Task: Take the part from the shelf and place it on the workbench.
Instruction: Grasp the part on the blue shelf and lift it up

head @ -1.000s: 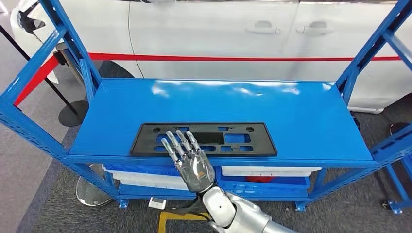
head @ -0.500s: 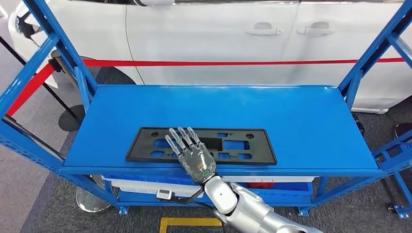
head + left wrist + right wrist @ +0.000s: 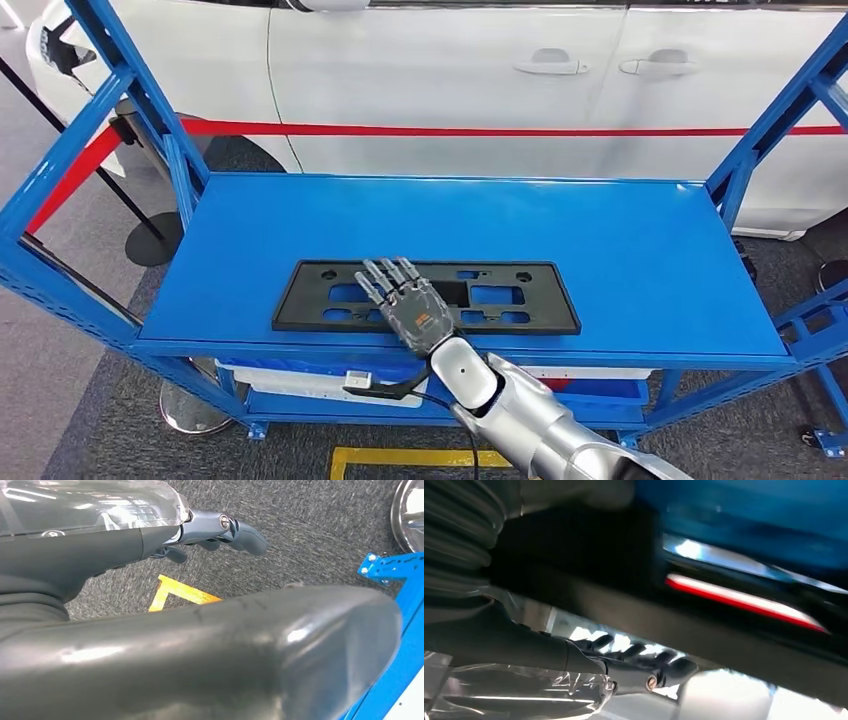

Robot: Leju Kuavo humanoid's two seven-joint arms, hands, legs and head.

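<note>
A flat black plastic part (image 3: 427, 296), long and rectangular with rounded corners and several rectangular cut-outs, lay on the glossy blue metal shelf (image 3: 600, 250), close to its front edge and a little left of centre. The right hand (image 3: 408, 305), silver-grey with dark jointed fingers, lay palm down over the near middle of the part, fingers straight and slightly spread across the cut-outs; whether it gripped the part or merely rested on it could not be told. Its smooth silver forearm rose from below, with a thin black cable looping beneath the wrist. In the right wrist view the fingers (image 3: 634, 652) showed as a row of dark rounded tips beside the part's black edge, much blurred.

The left hand (image 3: 220, 530) hung over coarse grey carpet (image 3: 310, 525), its thick grey thumb extended and the darker fingers curled in with nothing in them. A yellow floor mark (image 3: 180, 592) lay on the carpet. Behind the shelf stood a white car (image 3: 450, 80), with a red belt (image 3: 500, 131) stretched across in front of it.
</note>
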